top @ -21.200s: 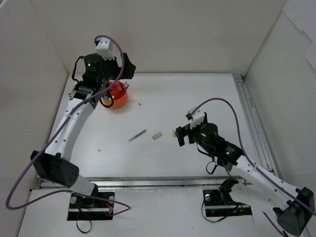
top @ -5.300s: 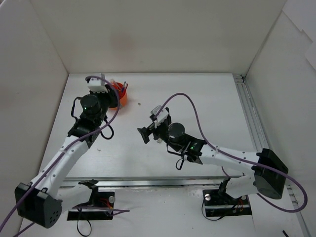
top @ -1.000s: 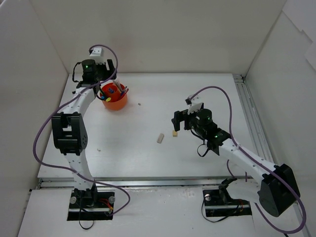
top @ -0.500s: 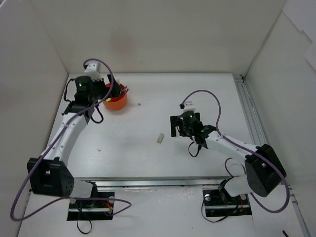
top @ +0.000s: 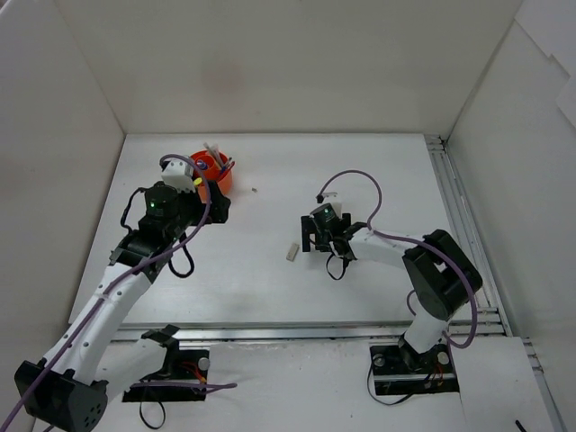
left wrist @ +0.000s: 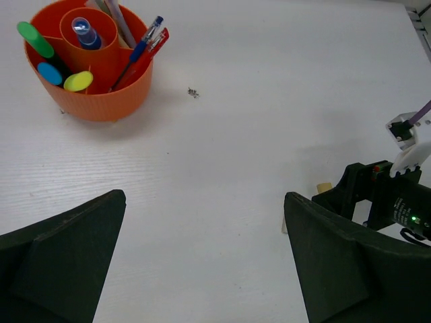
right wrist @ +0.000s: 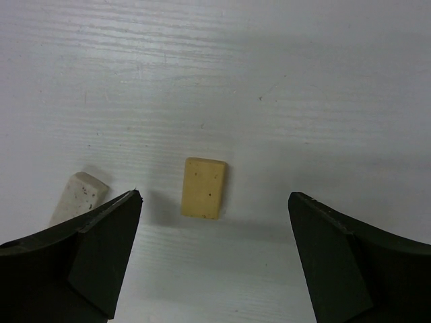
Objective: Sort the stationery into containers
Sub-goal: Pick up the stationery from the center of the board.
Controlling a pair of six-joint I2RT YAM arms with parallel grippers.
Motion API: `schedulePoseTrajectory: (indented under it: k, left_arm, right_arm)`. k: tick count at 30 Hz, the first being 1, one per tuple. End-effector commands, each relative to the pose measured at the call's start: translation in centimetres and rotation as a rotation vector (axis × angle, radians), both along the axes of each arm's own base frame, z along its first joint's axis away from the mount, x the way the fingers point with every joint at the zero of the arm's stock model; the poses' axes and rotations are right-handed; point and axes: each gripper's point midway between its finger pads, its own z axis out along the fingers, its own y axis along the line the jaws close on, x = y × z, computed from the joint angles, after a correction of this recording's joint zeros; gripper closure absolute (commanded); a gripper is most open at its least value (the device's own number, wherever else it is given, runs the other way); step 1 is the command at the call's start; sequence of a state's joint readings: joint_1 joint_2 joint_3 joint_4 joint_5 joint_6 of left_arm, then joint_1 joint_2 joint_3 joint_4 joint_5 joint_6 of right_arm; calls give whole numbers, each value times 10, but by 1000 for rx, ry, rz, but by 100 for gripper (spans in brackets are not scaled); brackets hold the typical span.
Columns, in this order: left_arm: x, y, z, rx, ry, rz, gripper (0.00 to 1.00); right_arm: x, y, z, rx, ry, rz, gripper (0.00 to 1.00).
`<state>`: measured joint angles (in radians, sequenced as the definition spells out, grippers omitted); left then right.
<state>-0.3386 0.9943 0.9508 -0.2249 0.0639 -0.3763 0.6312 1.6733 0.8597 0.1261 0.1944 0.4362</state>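
The short round orange plastic organizer (left wrist: pixel 87 94) stands at the far left of the counter (top: pixel 270 297), holding pens and capped highlighters. The left gripper (left wrist: pixel 205 196), wide open and empty, has backed away from it toward the near side. Right of centre, an off-white eraser (right wrist: pixel 79 196) lies near a small yellow-beige rubber eraser (right wrist: pixel 204 188). The right gripper (right wrist: pixel 214 202) has shifted left and lowered over the yellow one, spread wide and holding nothing, so a pickup looks next.

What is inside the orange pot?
Three highlighters, a blue-capped tube in the centre well, and red and blue pens. The wall of the orange pot hides their lower ends and anything lying at the bottom.
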Motion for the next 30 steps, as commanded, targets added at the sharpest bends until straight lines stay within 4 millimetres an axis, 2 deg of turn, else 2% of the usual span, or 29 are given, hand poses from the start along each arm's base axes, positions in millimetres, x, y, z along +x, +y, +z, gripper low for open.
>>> schedulePoseTrajectory:
  k: [1,3,4,6,7,9,10,13,18,19,21,22,24,25,26,28,29,30]
  left_arm:
    - [-6,8,17,-10,-47,46,0]
    - [-11,11,17,-8,-46,49,0]
    - [-10,18,18,3,-51,89,0]
    - [-14,20,21,5,-53,91,0]
    - [-15,20,23,3,-56,89,0]
    - [-18,20,23,2,-49,84,0]
    - [-19,19,24,-8,-44,83,0]
    - [-22,18,27,-12,-36,71,0]
    - [-27,-2,26,-39,-19,-41,0]
    - [-26,-8,24,-43,-9,-75,0]
    - [-26,-16,23,-50,-8,-116,0]
    - [-24,-18,19,-49,1,-125,0]
    - [-23,-26,18,-60,9,-163,0]
    - [-21,-32,17,-69,11,-191,0]
    - [-22,-37,16,-80,13,-221,0]
    - [-25,-54,16,-119,14,-312,0]
    - [-27,-62,15,-138,14,-346,0]
    - [-32,-70,15,-161,22,-395,0]
  right_arm:
    - [23,23,19,91,-68,-16,13]
    - [22,24,13,87,-58,-19,25]
    - [23,24,13,86,-57,-18,34]
    - [23,23,12,78,-59,-19,41]
    - [23,21,12,73,-61,-19,51]
    - [26,20,14,58,-77,-11,60]
    - [26,19,16,50,-80,-7,69]
    - [29,17,28,26,-109,23,81]
    - [26,24,53,38,-168,138,90]
    - [27,30,68,69,-208,171,91]
    - [20,40,75,91,-229,282,92]
    - [18,48,94,129,-285,327,93]
    - [0,65,102,167,-313,495,93]
    - [-6,74,120,178,-389,577,93]
    - [-24,89,124,227,-393,673,93]
    - [-36,101,144,252,-482,793,92]
    - [-51,111,149,287,-494,867,92]
    - [-56,114,154,302,-510,899,92]
